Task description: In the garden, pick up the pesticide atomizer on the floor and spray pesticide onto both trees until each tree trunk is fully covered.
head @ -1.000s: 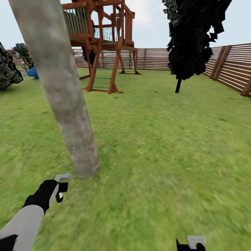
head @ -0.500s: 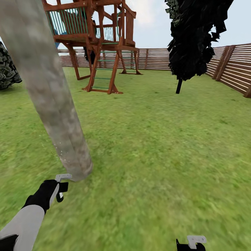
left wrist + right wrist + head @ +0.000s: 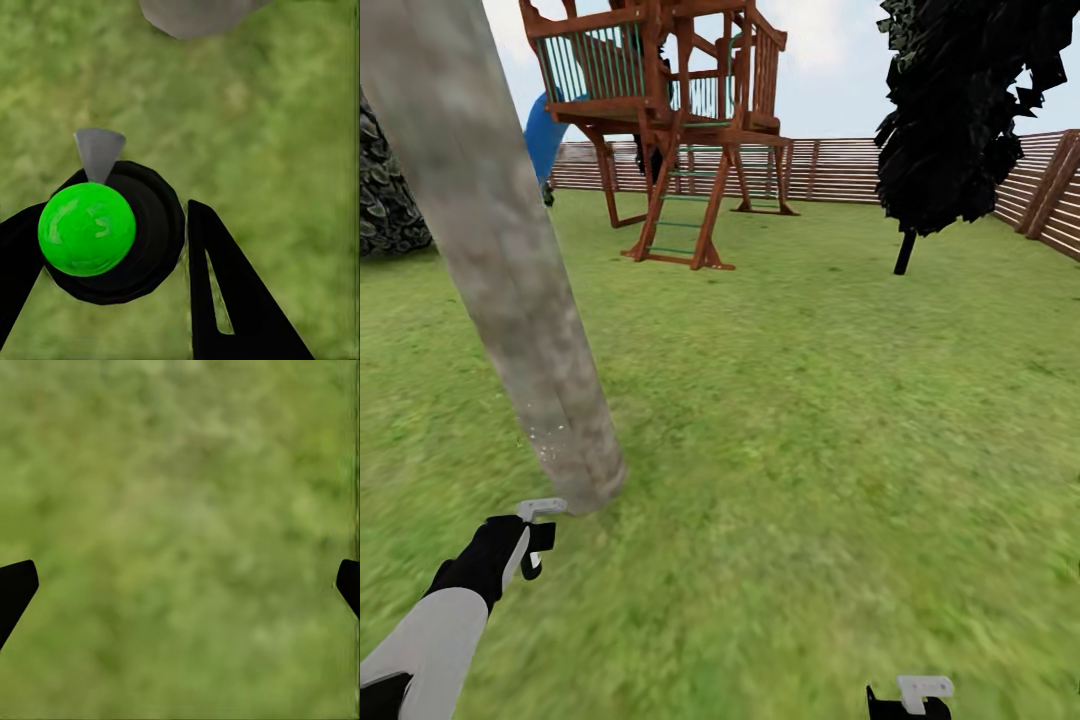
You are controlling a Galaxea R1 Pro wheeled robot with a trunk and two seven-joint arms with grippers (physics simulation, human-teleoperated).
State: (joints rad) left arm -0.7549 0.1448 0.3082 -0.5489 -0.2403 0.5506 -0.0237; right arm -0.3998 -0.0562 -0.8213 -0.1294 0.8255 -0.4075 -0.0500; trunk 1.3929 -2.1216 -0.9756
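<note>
The pesticide atomizer (image 3: 105, 229) sits squeezed between the two black fingers of the left gripper (image 3: 532, 530), low over the grass (image 3: 810, 450) and just beside the foot of the thick grey tree trunk (image 3: 510, 270). A few tiny white specks (image 3: 540, 432) dot the bark low down. The right gripper (image 3: 180, 585) hangs over bare grass with its fingers wide apart.

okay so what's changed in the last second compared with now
The camera has swung left, so the play tower and dark conifer sit further right. The left pincer still holds the pesticide atomizer by the tree trunk; right pincer stays open.
</note>
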